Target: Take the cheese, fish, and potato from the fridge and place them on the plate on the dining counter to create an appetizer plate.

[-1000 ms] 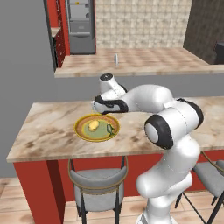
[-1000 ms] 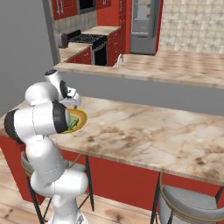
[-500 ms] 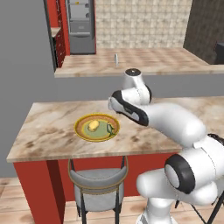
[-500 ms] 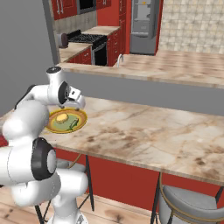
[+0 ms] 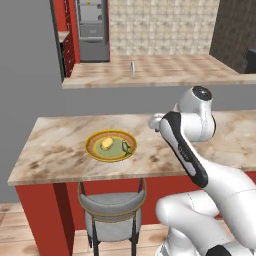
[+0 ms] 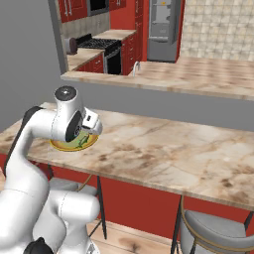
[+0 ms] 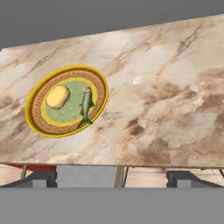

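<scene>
So the plate (image 5: 110,146) is sitting on the marbled surface (image 5: 60,145), toward its left end in the left base view, a bit back from the front edge. On it there's a pale yellow lump that looks like the potato (image 7: 58,96) on one side of the green centre, and the slim dark fish (image 7: 86,105) just beside it, not quite touching as far as I can tell, lying roughly lengthwise with its tail near the patterned rim. Can't spot any orange wedge on the plate from these angles. The tool (image 7: 112,175) is up above the front edge of the surface, off to the side of the plate and well apart from it, looking down at the marble; its two dark fingertips (image 7: 39,178) sit far apart at the bottom of the hand view, so the jaws are spread wide with nothing between them. In the left base view the arm (image 5: 187,150) bends over the surface to the right of the plate, and in the right base view its white wrist covers part of the plate. A grey-seated stool (image 5: 112,210) is tucked under the surface right below the plate. Way at the back, past the farther marbled counter (image 5: 165,70), the grey fridge (image 5: 92,27) stands between red panels.
</scene>
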Controlling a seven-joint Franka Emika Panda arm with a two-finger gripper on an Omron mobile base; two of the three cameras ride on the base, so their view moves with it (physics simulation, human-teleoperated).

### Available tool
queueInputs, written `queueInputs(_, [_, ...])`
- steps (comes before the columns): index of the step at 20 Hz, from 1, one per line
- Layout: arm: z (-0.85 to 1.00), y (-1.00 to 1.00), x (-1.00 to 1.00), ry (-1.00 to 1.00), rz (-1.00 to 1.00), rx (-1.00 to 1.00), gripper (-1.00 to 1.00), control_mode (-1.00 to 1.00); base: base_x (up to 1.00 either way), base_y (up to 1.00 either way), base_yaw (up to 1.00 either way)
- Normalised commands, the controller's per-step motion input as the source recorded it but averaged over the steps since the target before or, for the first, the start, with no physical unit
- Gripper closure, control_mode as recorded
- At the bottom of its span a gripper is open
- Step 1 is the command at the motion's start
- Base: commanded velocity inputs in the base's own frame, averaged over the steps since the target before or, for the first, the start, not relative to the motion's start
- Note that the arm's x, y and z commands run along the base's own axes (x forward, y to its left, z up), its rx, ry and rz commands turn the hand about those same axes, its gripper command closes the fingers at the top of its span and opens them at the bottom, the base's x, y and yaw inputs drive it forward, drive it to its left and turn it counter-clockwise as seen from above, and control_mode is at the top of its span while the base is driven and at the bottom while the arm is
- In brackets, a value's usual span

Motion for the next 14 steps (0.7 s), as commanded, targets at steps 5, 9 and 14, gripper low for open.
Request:
queueInputs(5, [0.25, -0.28, -0.78, 0.00, 0.00, 0.01, -1.00, -1.00, 0.00, 0.00, 0.00])
queueInputs(9, [0.04, -0.21, -0.48, 0.00, 0.00, 0.00, -1.00, 1.00, -0.50, -0.26, 0.00])
queueInputs(14, [0.00, 0.00, 0.00, 0.00, 0.00, 0.00, -1.00, 1.00, -1.00, -0.76, 0.00])
